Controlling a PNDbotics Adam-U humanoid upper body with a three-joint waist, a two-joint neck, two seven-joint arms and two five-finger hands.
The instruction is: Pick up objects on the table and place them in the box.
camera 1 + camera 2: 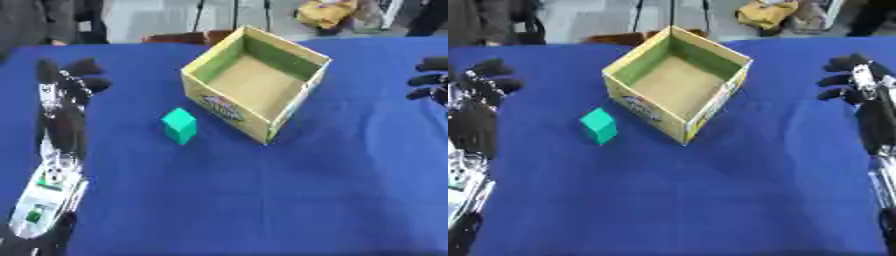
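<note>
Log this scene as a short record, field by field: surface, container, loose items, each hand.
surface: table covered in blue cloth
container: open cardboard box, nothing visible inside
loose item: green block, on the cloth just left of the box, apart from it
left hand: open, over the left edge, holding nothing
right hand: open, at the right edge, holding nothing
task status: block not yet picked up

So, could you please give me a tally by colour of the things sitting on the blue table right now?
Green: 1, the green block, beside the box
Yellow with green inside: 1, the open cardboard box, nothing visible in it
Total: 2
</note>
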